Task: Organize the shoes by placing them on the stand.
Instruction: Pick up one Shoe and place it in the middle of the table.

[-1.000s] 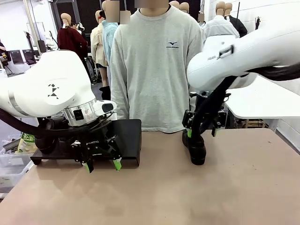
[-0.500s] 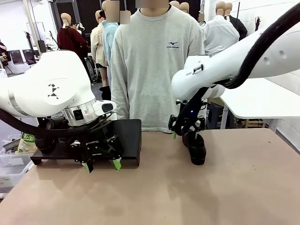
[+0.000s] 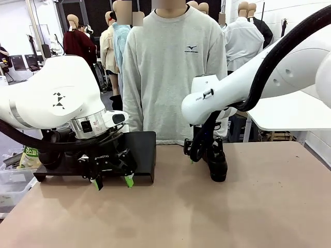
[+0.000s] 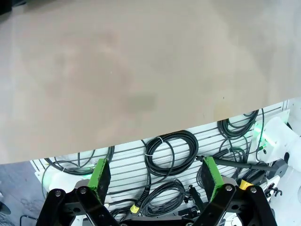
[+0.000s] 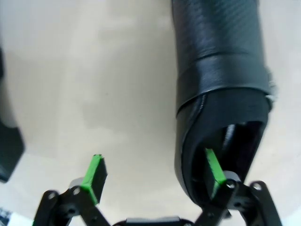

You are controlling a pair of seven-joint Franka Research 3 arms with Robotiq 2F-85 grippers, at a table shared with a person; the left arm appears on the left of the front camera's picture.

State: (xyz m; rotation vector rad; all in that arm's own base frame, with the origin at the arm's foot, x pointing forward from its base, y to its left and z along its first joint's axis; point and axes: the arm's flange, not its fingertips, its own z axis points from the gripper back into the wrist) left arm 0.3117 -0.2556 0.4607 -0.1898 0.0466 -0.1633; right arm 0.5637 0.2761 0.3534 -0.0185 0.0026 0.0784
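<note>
One black glossy shoe (image 3: 217,166) stands on the table right of centre, toe toward me. My right gripper (image 3: 203,155) hangs low at its heel end, open. In the right wrist view one green pad (image 5: 214,170) sits inside the opening of the shoe (image 5: 220,70), and the other pad (image 5: 94,171) is outside over bare table, so the shoe's side wall lies between the jaws. The black stand (image 3: 142,149) rests at the far left of the table. My left gripper (image 3: 112,182) hovers just in front of it, open with nothing between its fingers (image 4: 99,173).
A person in a grey sweatshirt (image 3: 173,77) stands at the far edge, hands out of sight. The stand's dark corner (image 5: 8,146) shows at the wrist view's left edge. Coiled cables (image 4: 169,153) lie below the near table edge. A white table (image 3: 289,111) stands back right.
My right arm has swung left and lower, bringing its gripper from above the shoe down to the heel end. The left arm, shoe and stand have not moved.
</note>
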